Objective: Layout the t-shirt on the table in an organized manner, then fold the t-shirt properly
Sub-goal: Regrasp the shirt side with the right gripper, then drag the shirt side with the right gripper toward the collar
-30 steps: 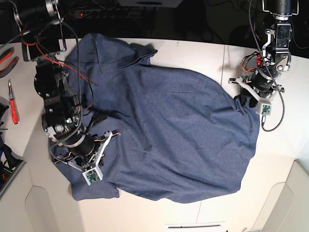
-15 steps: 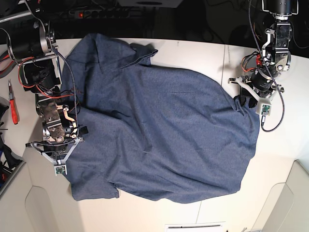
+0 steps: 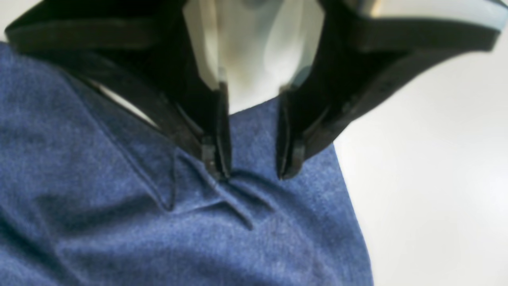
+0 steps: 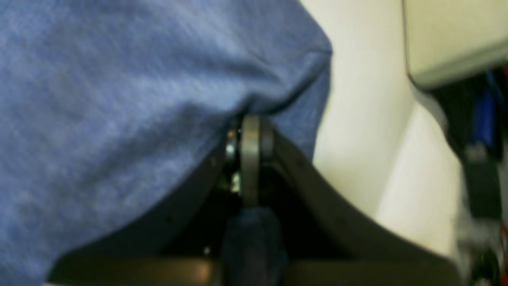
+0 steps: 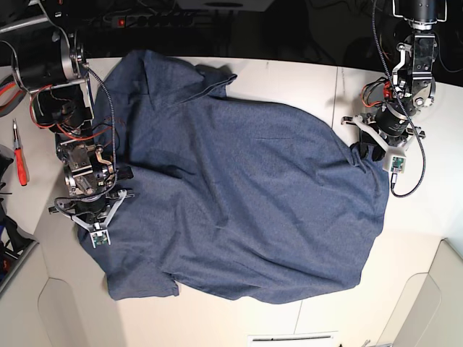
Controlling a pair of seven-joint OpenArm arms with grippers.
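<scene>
The dark blue t-shirt (image 5: 246,195) lies spread and wrinkled over the off-white table (image 5: 289,79), with no lettering showing. At the shirt's left edge my right gripper (image 5: 92,220) points down. In the right wrist view the right gripper (image 4: 249,135) is shut, with blue t-shirt (image 4: 119,99) cloth bunched at its tips and between its jaws. My left gripper (image 5: 369,150) sits at the shirt's right edge. Close up, the left gripper (image 3: 252,171) has its jaws a little apart, and both tips press into the creased t-shirt (image 3: 158,222) beside bare table (image 3: 436,159).
A red-handled screwdriver (image 5: 20,163) lies at the table's left edge, beyond my right arm. Cream panels stand at the front corners (image 5: 61,318) (image 5: 434,303). A thin seam (image 5: 336,94) crosses the table on the right. Cables and a power strip (image 5: 159,18) run along the dark back.
My right arm has swung from over the shirt's lower left part out to its left edge. The left arm has stayed where it was.
</scene>
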